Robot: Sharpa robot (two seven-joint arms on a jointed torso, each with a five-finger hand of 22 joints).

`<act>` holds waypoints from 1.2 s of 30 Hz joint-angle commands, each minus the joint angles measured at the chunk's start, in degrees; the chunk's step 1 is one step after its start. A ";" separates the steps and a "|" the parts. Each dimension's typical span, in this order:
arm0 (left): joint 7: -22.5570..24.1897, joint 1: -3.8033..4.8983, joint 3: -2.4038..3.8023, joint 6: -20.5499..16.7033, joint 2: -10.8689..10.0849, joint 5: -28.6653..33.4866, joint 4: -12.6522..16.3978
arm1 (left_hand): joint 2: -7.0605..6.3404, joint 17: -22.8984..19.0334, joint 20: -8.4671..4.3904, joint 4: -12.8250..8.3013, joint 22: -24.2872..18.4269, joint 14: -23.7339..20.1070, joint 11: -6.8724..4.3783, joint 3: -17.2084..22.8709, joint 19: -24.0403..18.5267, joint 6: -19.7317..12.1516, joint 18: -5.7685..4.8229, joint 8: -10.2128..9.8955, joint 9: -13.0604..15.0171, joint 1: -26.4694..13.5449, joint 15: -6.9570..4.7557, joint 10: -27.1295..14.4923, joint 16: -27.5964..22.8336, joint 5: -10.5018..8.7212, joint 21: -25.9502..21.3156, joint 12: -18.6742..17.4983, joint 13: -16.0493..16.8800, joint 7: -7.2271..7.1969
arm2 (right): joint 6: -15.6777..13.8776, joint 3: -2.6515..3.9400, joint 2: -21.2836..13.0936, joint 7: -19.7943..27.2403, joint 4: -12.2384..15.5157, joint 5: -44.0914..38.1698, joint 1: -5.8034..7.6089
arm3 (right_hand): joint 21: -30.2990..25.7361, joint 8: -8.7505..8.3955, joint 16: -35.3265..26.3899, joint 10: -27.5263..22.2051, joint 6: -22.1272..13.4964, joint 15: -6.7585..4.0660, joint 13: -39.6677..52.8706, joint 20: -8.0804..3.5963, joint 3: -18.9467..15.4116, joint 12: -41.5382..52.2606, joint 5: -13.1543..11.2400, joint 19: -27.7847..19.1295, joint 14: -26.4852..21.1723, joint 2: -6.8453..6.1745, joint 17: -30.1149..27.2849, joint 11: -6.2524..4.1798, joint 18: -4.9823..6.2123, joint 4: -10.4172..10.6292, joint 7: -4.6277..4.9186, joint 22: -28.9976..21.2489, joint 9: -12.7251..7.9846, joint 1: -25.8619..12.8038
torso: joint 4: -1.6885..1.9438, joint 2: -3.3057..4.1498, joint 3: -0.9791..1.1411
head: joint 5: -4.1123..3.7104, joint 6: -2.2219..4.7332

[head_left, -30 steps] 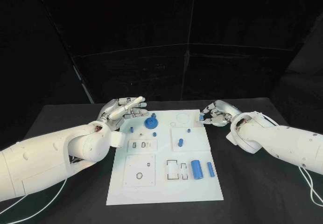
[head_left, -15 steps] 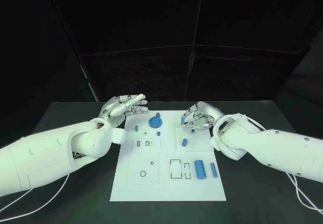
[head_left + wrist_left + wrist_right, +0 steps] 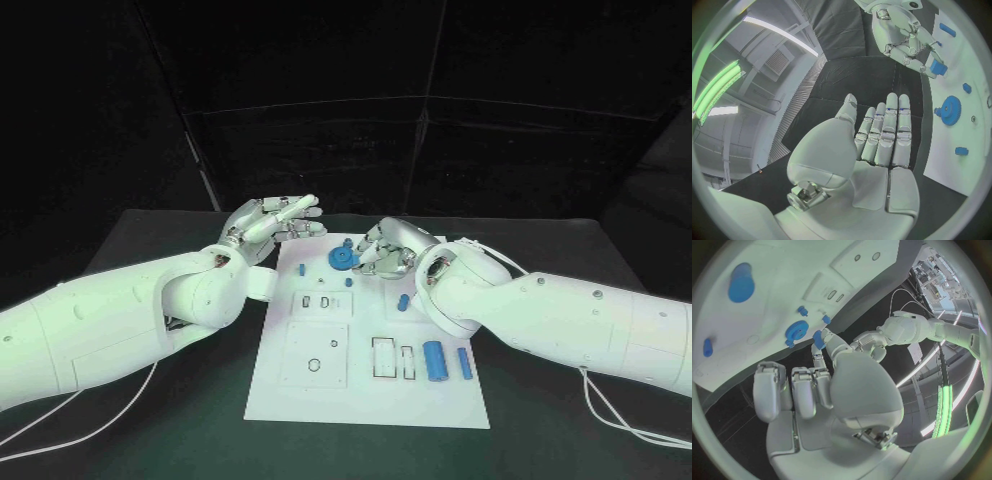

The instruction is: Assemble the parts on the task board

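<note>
The white task board (image 3: 418, 400) lies mid-table. A blue gear (image 3: 342, 259) stands near its far edge, also seen as the gear (image 3: 949, 109) and the gear (image 3: 797, 331). My right hand (image 3: 387, 250) hovers just right of the gear and pinches a small blue part (image 3: 937, 67) at its fingertips; the same part (image 3: 819, 339) sits above the gear. My left hand (image 3: 274, 225) is raised off the board's far left corner, fingers straight and together, holding nothing. Two blue cylinders (image 3: 436, 360) lie at the board's right side.
Small blue pieces sit by the gear: a piece (image 3: 304, 268) to its left and a peg (image 3: 400, 301) nearer me. Rectangular slots (image 3: 388, 358) and a square plate (image 3: 317, 352) mark the board's near half. Black table (image 3: 577, 420) surrounds the board.
My right hand has moved left along the board's far edge to the gear, carrying the small blue part. The left hand has stayed in place.
</note>
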 commanded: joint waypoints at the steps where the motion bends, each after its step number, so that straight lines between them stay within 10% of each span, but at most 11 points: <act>1: 1.05 0.15 0.05 0.59 0.07 -0.07 -0.24 | 0.58 0.05 -0.05 -0.21 -0.05 0.25 0.14 0.01 0.54 0.33 0.76 -0.21 -0.06 0.13 0.02 0.43 -0.20 0.26 -0.39 -0.24 -0.02 0.02 | 3.99 -0.86 1.24 -0.60 -0.53 -3.45 -0.07 | 0.23 0.21 0.14 2.58 0.78 -0.38 10.64 -0.48 0.30 0.07 0.07 1.59 6.06 -0.01 15.08 -0.12 -0.65 0.03 -0.78 3.73 0.11 -0.35 | 0.08 -0.02 -0.03 | 0.51 -0.14; 17: 0.99 0.34 0.06 0.25 0.12 -0.07 -0.83 | 0.58 0.05 -0.05 -0.21 -0.05 0.25 0.14 0.01 0.54 0.33 0.76 -0.21 -0.06 0.13 0.02 0.43 -0.20 0.26 -0.39 -0.24 -0.02 0.02 | 7.46 -4.03 5.68 -0.71 -3.08 -6.74 -0.66 | 0.16 0.04 0.14 2.46 0.73 -0.34 10.49 -0.47 0.30 -0.05 -0.13 1.53 6.06 -0.10 15.08 -0.07 -0.62 0.13 -0.73 3.61 0.06 -0.59 | -0.09 0.02 0.15 | 1.26 -0.80; 36: 0.95 0.34 0.06 0.40 0.36 -0.07 -0.90 | 0.58 0.05 -0.05 -0.21 -0.05 0.25 0.14 0.01 0.54 0.33 0.76 -0.21 -0.06 0.13 0.02 0.43 -0.20 0.26 -0.39 -0.24 -0.02 0.02 | 7.46 -4.33 6.74 -0.98 -3.85 -8.10 -1.04 | 0.10 -0.10 0.14 2.38 0.69 -0.31 10.38 -0.45 0.27 -0.13 -0.19 1.48 6.06 -0.25 15.08 -0.04 -0.60 0.18 -0.69 3.49 0.02 -0.77 | -0.08 0.01 0.12 | 1.63 -1.20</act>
